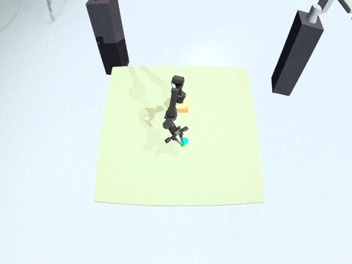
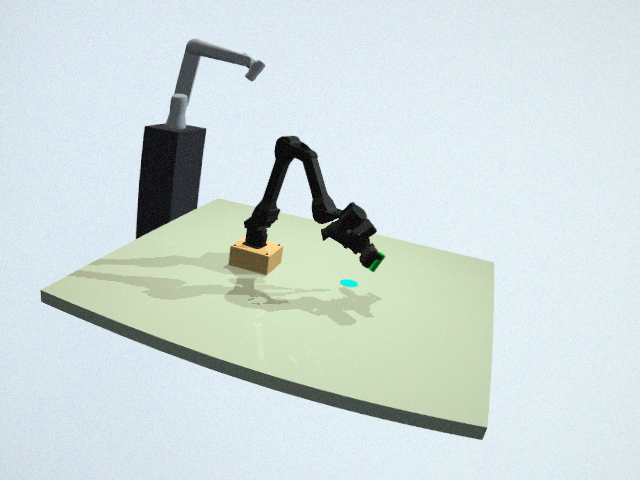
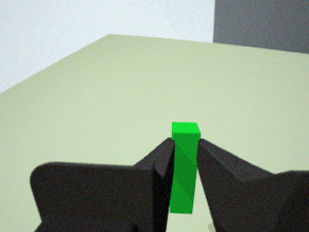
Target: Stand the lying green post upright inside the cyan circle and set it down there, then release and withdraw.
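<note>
The green post (image 1: 182, 144) (image 2: 376, 262) (image 3: 184, 169) is held off the table in my gripper (image 1: 182, 143) (image 3: 184, 144), which is shut on it. In the exterior view the post is tilted, neither flat nor upright, and the gripper slants down toward the table. The cyan circle (image 1: 185, 140) (image 2: 348, 283) lies flat on the table, bare. In the top view the post shows just below the circle, partly hidden by the fingers. The circle is not seen in the wrist view.
The arm stands on an orange base block (image 1: 182, 109) (image 2: 249, 259) on the pale green table (image 1: 215, 170) (image 2: 413, 361) (image 3: 97, 97). Dark pillars (image 1: 295, 56) (image 2: 170, 180) stand beyond the table's edge; one bears a grey arm (image 2: 217, 50). Arm shadows lie across the table.
</note>
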